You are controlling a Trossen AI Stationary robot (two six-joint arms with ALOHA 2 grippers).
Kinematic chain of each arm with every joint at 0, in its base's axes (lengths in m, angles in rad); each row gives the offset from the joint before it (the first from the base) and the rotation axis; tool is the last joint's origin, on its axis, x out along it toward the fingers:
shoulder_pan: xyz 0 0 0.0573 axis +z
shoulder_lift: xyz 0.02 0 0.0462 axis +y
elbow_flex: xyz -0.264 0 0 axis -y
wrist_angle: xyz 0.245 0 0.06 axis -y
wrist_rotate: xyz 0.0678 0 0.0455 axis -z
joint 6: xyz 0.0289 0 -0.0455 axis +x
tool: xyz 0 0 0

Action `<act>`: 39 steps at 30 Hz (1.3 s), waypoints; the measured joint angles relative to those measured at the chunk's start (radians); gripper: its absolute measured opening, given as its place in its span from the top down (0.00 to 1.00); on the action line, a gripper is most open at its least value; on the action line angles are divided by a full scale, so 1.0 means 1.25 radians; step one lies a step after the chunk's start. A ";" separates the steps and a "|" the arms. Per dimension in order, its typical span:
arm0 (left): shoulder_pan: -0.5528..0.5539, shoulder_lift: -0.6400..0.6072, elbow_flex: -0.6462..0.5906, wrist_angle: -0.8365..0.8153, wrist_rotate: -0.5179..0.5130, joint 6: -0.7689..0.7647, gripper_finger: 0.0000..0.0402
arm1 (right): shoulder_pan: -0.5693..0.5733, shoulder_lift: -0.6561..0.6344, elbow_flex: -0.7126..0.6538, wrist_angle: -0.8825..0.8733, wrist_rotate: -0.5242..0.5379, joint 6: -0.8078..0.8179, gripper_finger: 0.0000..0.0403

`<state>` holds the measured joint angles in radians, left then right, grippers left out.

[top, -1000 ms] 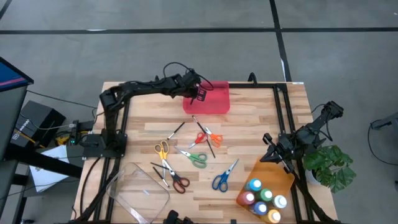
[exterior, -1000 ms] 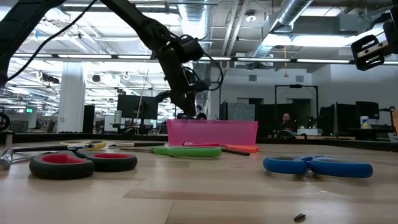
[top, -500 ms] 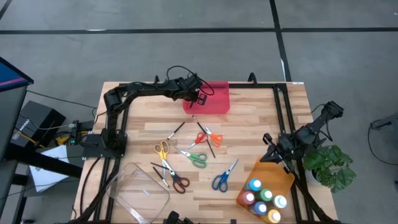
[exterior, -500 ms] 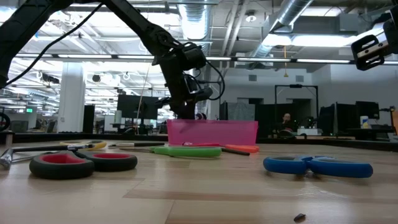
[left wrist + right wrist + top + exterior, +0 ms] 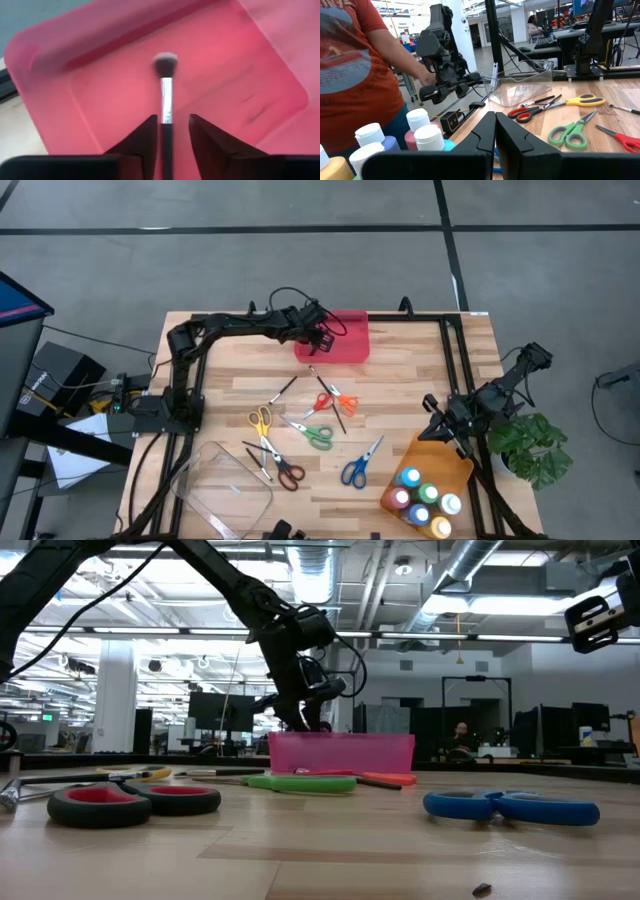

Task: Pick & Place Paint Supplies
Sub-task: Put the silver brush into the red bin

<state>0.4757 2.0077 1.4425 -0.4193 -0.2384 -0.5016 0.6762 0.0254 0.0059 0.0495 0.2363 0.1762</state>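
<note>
Your left gripper point(image 5: 322, 332) hangs over the near-left part of the red tray point(image 5: 345, 340) at the far edge of the desk point(image 5: 410, 395), its fingers point(image 5: 145, 142) opening around the handle of a brush point(image 5: 165, 95). The dark bristle head points ahead of the gripper, above the tray floor; you cannot tell whether it touches.

Your right gripper point(image 5: 495, 131) waits at the desk's right side with its fingers pressed together and nothing between them. Just beside it, toward the front edge, the paint bottles point(image 5: 425, 500) stand in the orange tray point(image 5: 432, 455).

Well short of your left gripper, toward the desk's middle, lie the orange scissors point(image 5: 340, 400), green scissors point(image 5: 312, 433), yellow scissors point(image 5: 261, 421), red scissors point(image 5: 285, 472) and blue scissors point(image 5: 357, 466), with thin dark sticks point(image 5: 283, 388) among them
</note>
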 joint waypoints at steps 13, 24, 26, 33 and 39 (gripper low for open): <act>-0.076 -0.260 0.000 -0.139 0.052 0.020 0.41 | 0.000 0.000 0.000 0.000 0.000 0.000 0.98; -0.240 -0.476 0.000 -0.535 -0.043 -0.141 0.54 | 0.000 0.000 0.000 0.000 0.000 0.000 0.98; -0.257 -0.477 0.000 -0.565 -0.025 -0.167 0.54 | 0.000 0.000 0.000 0.000 0.000 0.000 0.98; -0.393 -0.461 -0.057 -0.586 0.029 -0.125 0.48 | 0.000 0.000 0.000 0.000 0.000 0.000 0.98; -0.508 -0.461 -0.159 -0.511 0.092 -0.040 0.46 | 0.000 0.000 0.000 0.000 0.000 0.000 0.98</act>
<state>-0.1592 1.4315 1.2435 -1.0585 -0.1230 -0.5510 0.6758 0.0253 0.0061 0.0494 0.2367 0.1764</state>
